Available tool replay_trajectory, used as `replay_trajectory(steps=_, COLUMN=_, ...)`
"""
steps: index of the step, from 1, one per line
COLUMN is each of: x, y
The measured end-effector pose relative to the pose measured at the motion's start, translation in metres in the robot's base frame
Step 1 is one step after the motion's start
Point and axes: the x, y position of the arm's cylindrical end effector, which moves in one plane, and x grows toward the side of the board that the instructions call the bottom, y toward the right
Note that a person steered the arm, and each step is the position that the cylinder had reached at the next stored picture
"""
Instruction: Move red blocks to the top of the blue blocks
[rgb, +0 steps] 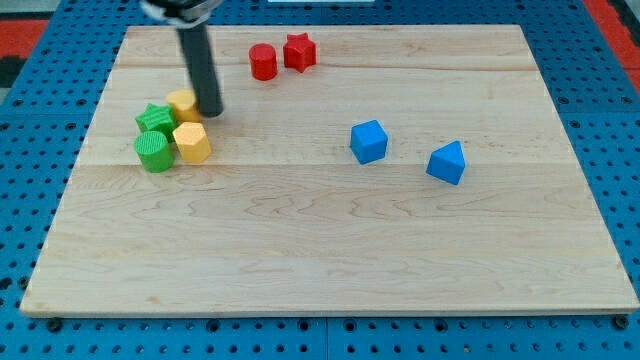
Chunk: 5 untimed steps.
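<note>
While our tip (210, 110) sits beside the yellow block (183, 104), no pincer shows. Red cylinder (263, 62) and red star (299, 51) remain up-left of the blue cube (368, 141); nothing done.

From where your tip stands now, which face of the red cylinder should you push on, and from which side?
I have no gripper, so I push. My tip sits by the yellow blocks, left of the red cylinder. Its upper-left side looks best: the blue cube lies lower right. The red star near it would likely stay put.
</note>
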Motion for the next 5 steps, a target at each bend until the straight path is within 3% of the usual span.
replay_trajectory(steps=5, x=-0.048, y=0.025)
